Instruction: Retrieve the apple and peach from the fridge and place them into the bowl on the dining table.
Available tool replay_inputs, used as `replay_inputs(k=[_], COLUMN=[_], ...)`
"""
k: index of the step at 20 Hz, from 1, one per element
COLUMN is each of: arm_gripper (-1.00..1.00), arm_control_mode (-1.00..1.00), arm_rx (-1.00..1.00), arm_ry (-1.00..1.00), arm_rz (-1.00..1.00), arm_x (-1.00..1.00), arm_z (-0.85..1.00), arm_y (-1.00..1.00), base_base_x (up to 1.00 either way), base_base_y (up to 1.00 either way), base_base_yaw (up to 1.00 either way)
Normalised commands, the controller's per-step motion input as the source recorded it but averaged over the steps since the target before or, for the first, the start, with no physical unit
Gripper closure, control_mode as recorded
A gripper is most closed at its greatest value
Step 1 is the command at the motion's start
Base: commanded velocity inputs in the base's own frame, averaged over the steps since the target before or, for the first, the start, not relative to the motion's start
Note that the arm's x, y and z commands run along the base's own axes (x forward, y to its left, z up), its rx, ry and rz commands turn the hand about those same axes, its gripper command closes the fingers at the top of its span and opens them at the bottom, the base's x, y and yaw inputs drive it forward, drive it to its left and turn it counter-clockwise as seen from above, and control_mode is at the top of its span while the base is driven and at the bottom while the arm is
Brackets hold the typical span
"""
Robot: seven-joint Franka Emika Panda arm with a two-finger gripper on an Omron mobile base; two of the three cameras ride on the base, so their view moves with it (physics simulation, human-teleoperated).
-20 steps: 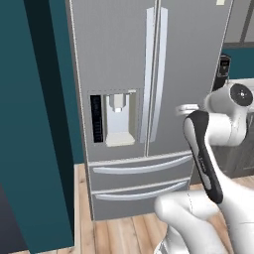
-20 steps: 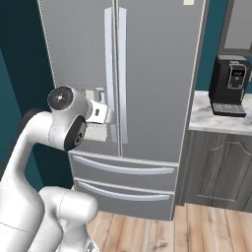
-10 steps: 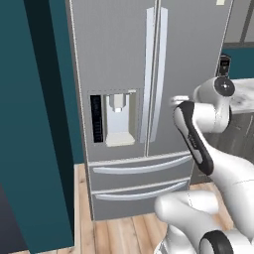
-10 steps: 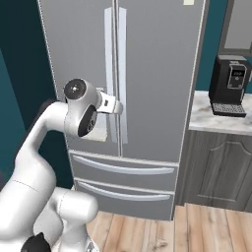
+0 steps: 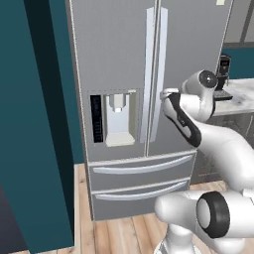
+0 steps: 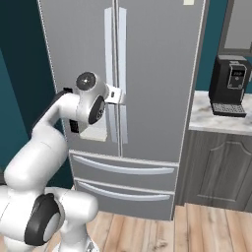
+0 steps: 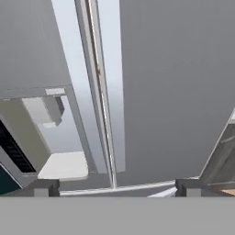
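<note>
Jaws wide apart; fridge [image 5: 149,84] grey, doors seemingly shut, pale handles [image 5: 155,74].

This is a home kitchen. A tall grey fridge [image 5: 144,99] with French doors, long pale handles [image 6: 115,74] and a water dispenser [image 5: 119,119] stands against a teal wall [image 5: 30,124]. Beside it there is a dark grey cabinet [image 6: 216,172] with a marble tabletop [image 6: 216,115], and a black coffee machine [image 6: 231,83] stands on it. The floor [image 6: 197,231] is made of light wooden planks.
</note>
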Motion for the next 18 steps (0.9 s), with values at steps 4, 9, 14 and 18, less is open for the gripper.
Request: replay_inputs(k=[4,9,14,18], arm_gripper=[-1.0,-1.0,-1.0,-1.0], arm_control_mode=[-1.0,-1.0,-1.0,-1.0], arm_rx=[0.0,0.0,0.0,0.0], arm_ry=[0.0,0.0,0.0,0.0], arm_rz=[0.0,0.0,0.0,0.0], arm_x=[0.64,0.58,0.61,0.59], arm_z=[-0.09,-0.09,-0.14,-0.09], arm_y=[0.0,0.0,0.0,-0.05], base_base_x=[0.0,0.0,0.0,0.0], base_base_y=[0.0,0.0,0.0,0.0], base_base_yaw=[0.0,0.0,0.0,0.0])
